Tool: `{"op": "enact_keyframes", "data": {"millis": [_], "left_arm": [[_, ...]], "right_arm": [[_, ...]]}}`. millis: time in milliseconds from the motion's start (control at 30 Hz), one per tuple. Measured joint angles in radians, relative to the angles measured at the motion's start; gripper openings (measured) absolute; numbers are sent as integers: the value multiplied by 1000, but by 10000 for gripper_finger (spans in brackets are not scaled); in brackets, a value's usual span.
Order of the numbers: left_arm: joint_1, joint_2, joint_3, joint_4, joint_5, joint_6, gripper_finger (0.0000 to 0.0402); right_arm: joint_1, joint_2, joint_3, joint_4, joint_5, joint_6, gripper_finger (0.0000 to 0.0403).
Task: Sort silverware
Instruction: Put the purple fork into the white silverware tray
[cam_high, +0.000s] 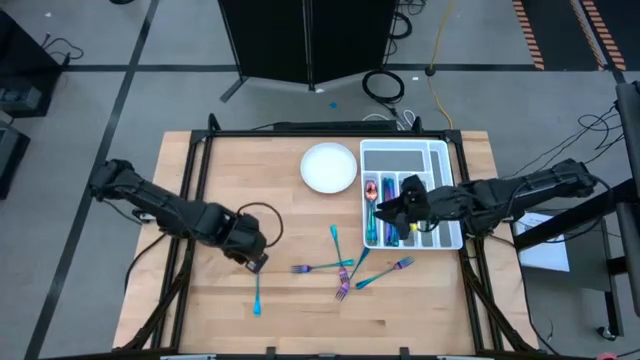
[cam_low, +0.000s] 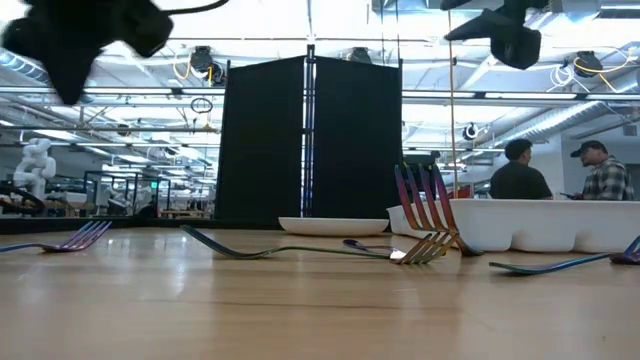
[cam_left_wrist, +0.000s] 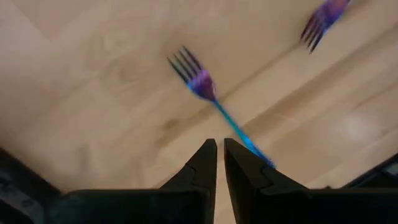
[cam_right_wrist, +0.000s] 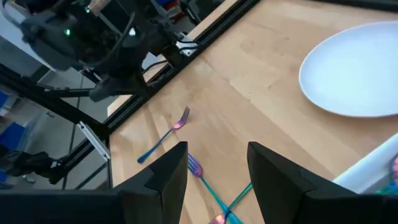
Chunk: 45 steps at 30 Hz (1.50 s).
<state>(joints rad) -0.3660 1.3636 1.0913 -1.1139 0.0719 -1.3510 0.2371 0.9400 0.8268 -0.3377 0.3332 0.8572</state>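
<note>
Iridescent silverware lies on the wooden table. One fork (cam_high: 257, 295) (cam_left_wrist: 210, 99) lies flat and alone near the front, left of centre. Several forks (cam_high: 345, 268) (cam_low: 425, 215) lie crossed at the middle. More pieces (cam_high: 372, 205) lie in the white tray (cam_high: 448, 190). My left gripper (cam_high: 256, 263) (cam_left_wrist: 219, 163) hovers shut, pointing down just beyond the lone fork's handle, with nothing held. My right gripper (cam_high: 392, 212) (cam_right_wrist: 217, 168) hangs open above the tray's left compartments, slanting toward the table's middle, with nothing between its fingers.
A round white plate (cam_high: 329, 167) (cam_right_wrist: 354, 68) sits left of the tray at the back. Black frame rails (cam_high: 190, 200) run along the table's left side. Bare wood (cam_high: 300, 320) lies along the front edge. Two people (cam_low: 560, 170) stand in the room beyond the table.
</note>
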Motion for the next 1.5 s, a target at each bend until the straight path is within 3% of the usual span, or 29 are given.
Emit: {"op": "enact_keyframes", "data": {"millis": [333,500,767,1033,1367,1500], "left_arm": [[-148,44,-156,301,3,-62,34],[-189,97,-177,320,-20,-180,55],[-193,215,-178,378,-63,-328,94],[-188,317,-175,403,-74,-424,98],[-174,347,-173,435,-79,-424,95],[-172,348,-173,454,-75,-424,63]], "right_arm": [[-1,98,0,82,0,115,160],[-29,100,0,77,-24,106,160],[-115,100,0,70,-241,6,160],[-152,100,0,17,-391,-58,160],[-153,100,0,-58,-418,-76,160],[-153,100,0,-58,-418,-77,160]]}}
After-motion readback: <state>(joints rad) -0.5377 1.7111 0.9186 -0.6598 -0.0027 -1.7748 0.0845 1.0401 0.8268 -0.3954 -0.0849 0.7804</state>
